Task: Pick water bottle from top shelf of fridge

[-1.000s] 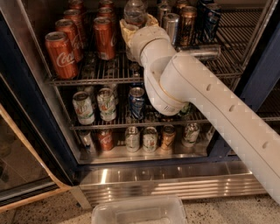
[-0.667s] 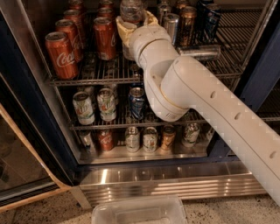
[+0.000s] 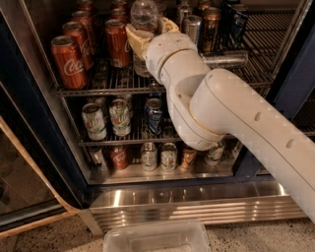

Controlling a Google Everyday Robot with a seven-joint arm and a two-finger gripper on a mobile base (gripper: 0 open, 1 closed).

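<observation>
The water bottle (image 3: 144,11), clear ribbed plastic, stands at the middle of the top shelf (image 3: 106,84) of the fridge (image 3: 197,202), among cans. My gripper (image 3: 150,31) reaches in from the right on a thick white arm. Its cream fingers (image 3: 134,40) stand on either side of the bottle's body and grip it. The bottle's lower part shows just below the fingers, close to the rack. Its cap is cut off at the top edge of the view.
Red Coca-Cola cans (image 3: 69,60) stand left of the bottle, dark and silver cans (image 3: 209,27) right of it, and one silver can (image 3: 224,59) lies on the rack. Lower racks hold more cans. The open glass door (image 3: 24,192) is at left. A clear plastic bin (image 3: 157,238) sits on the floor.
The gripper and the water bottle have shifted slightly left together on the top shelf. The cans have not moved.
</observation>
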